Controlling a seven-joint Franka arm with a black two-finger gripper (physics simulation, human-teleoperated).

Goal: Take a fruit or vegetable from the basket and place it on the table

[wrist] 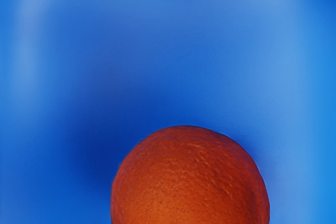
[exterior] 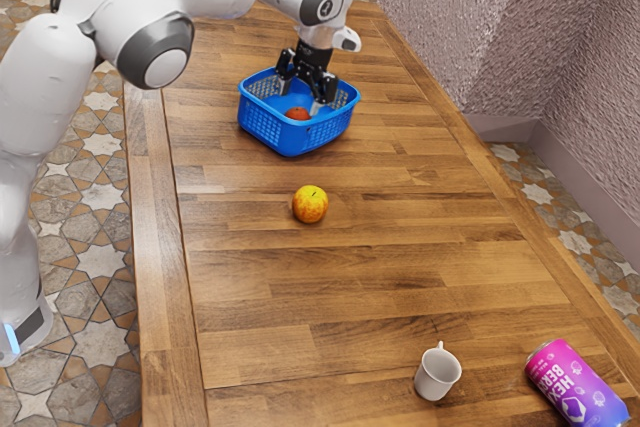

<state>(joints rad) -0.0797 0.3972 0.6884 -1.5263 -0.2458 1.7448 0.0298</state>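
Evidently, the tool (exterior: 299,99) stands wide open, reaching down over the basket (exterior: 290,141) with nothing gripped. Just below it, the orange (wrist: 190,177) lies inside the basket, so the approach looks nearly done; closing, lifting, carrying clear and setting down on the worktop (exterior: 380,277) remain. Counting outward: one orange visible, one basket, one apple (exterior: 310,204), one mug (exterior: 437,374) and one drink can (exterior: 577,384) on its side.

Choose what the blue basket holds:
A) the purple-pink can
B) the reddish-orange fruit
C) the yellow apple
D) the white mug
B: the reddish-orange fruit shows inside the blue basket, beneath the gripper.
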